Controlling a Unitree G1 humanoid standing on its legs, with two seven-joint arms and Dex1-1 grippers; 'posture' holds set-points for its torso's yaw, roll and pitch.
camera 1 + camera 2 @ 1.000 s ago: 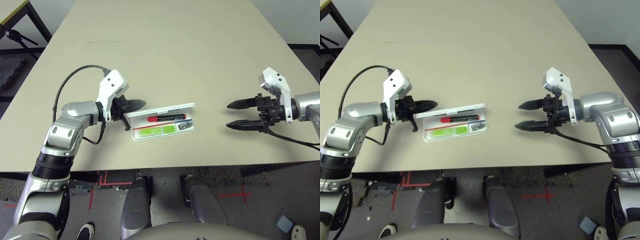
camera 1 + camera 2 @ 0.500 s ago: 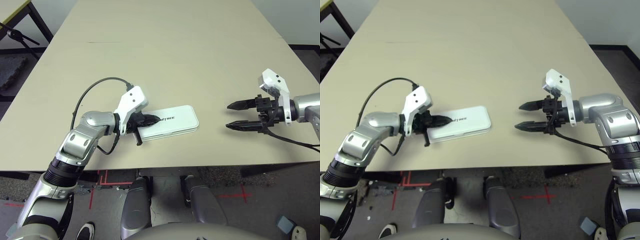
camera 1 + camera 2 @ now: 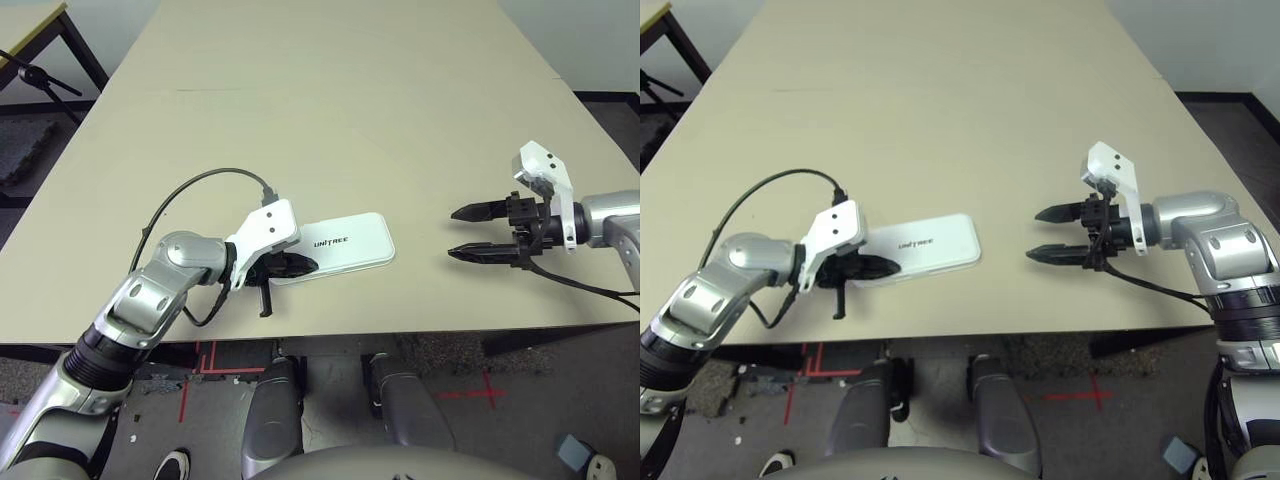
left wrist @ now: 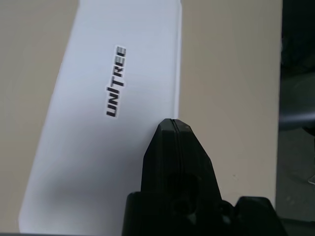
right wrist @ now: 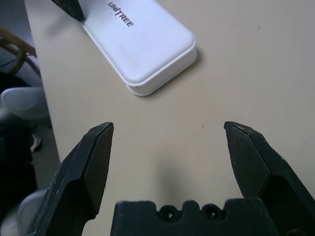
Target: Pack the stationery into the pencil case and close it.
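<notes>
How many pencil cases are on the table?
1. The case lies closed near the table's front edge, with the shut left hand at its left end. Anything inside is hidden.

Your head pair looks down over the table (image 3: pixel 330 100), while both wrist cameras show the pencil case (image 5: pixel 142 49), the left one up close

Bright, even overhead light, no glare on the beige surface (image 3: pixel 330 110); shadows are soft and short, e.g. a faint one hugging the pencil case (image 5: pixel 142 46) edge. Head views sharp. In the left wrist view the near left gripper (image 4: pixel 173 129) is soft, lettering slightly blurred.
</notes>
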